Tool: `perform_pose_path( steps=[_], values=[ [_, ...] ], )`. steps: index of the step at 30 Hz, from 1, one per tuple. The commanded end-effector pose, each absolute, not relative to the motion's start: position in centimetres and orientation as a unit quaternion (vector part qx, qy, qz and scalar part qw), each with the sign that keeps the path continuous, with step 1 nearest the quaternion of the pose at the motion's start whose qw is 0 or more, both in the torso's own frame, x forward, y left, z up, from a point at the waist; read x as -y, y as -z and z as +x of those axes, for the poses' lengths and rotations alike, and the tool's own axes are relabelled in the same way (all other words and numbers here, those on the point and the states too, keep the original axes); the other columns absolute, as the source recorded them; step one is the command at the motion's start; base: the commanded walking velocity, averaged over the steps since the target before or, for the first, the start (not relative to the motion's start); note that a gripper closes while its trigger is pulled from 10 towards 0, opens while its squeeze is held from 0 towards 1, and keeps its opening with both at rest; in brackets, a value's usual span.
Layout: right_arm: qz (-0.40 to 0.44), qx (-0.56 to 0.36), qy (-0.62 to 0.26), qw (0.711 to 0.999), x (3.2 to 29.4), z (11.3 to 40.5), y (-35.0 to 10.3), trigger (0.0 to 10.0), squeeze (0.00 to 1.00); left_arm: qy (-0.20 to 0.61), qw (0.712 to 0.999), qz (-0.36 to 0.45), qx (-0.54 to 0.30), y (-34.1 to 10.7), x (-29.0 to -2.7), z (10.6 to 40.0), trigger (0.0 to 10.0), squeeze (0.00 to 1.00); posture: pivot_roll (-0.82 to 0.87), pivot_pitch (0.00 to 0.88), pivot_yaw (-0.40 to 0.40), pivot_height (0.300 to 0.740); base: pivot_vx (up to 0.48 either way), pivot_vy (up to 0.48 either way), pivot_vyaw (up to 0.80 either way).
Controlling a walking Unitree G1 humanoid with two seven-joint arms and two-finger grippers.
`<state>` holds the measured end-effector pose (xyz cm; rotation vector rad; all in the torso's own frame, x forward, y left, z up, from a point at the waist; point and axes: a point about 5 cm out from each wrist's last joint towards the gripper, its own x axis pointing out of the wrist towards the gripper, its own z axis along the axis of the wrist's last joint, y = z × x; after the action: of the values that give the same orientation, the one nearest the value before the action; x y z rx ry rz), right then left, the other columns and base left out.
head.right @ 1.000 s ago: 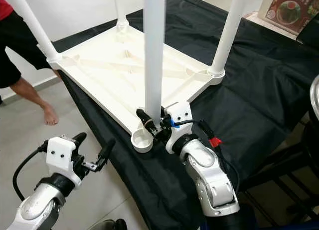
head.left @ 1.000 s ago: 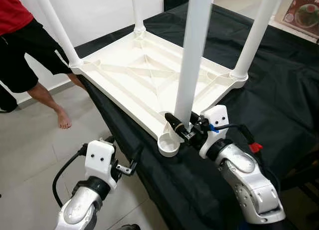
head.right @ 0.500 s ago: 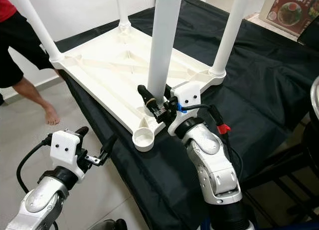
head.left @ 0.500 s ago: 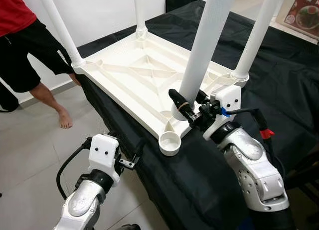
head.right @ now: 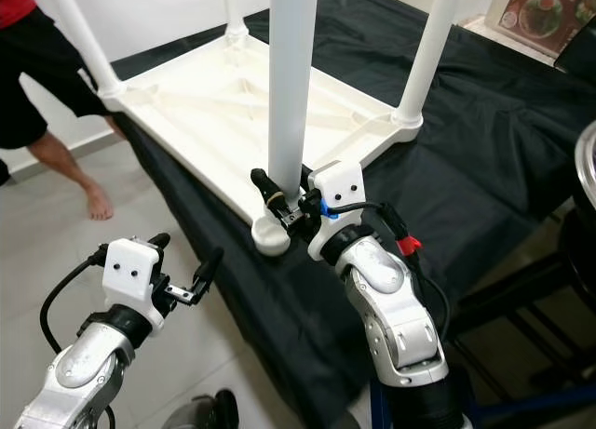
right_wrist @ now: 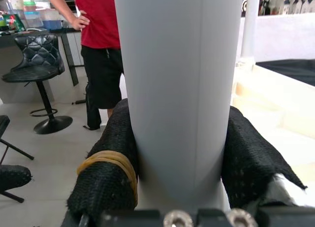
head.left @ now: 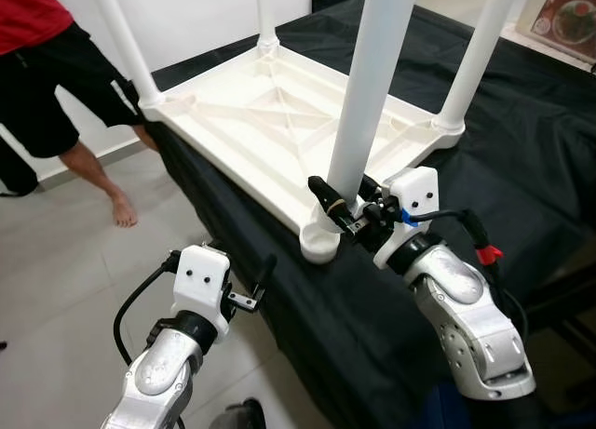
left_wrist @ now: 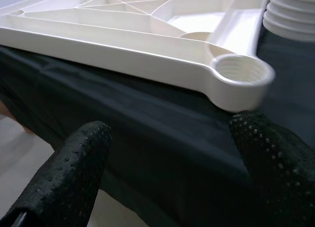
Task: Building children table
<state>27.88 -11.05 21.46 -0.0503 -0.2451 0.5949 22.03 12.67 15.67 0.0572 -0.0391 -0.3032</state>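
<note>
While right gripper [head.left: 337,208] fingers clamp the table leg [head.left: 368,103], left wrist view shows left gripper [head.left: 263,282] fingers apart.

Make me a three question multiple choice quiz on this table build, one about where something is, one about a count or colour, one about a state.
1. Where is the empty threaded corner socket?
A. At the tabletop corner nearest the robot
B. On the floor
C. At the far corner by the wall

2. How many legs already stand in the upturned white tabletop?
A. One
B. Three
C. Four

3. What is the right gripper doing?
A. Hanging open over the floor
B. Shut on the loose white leg
C. Gripping the black cloth

Answers: 1 A, the socket sits at the near corner over the cloth's edge, just beyond the open left gripper. 2 B, three corners hold upright legs and the fourth leg is in the gripper. 3 B, the right wrist view shows both fingers pressed on the leg's sides.
</note>
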Motion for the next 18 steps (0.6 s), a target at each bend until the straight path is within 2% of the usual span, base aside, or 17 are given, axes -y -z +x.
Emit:
perform_pose_path(
  steps=[1,10,18],
  values=[
    [-0.028,0.119,-0.299,0.946,10.71,27.59,-21.23,10.0,0.0,0.147,0.989,0.027,0.01,-15.43,-12.95,22.04,10.0,0.0,-0.02,0.155,0.011,0.74,0.0,0.0,0.0],
    [-0.038,0.105,-0.303,0.946,10.55,27.43,-20.7,10.0,0.0,0.133,0.991,0.012,0.01,-15.44,-13.81,22.44,10.0,0.0,-0.03,0.153,0.016,0.74,0.0,0.0,0.0],
    [-0.043,0.103,-0.297,0.948,10.7,27.52,-20.64,10.0,0.0,0.139,0.99,0.013,0.013,-15.53,-13.5,22.66,10.0,0.0,-0.03,0.15,0.014,0.74,0.0,0.0,0.0]
  ],
)
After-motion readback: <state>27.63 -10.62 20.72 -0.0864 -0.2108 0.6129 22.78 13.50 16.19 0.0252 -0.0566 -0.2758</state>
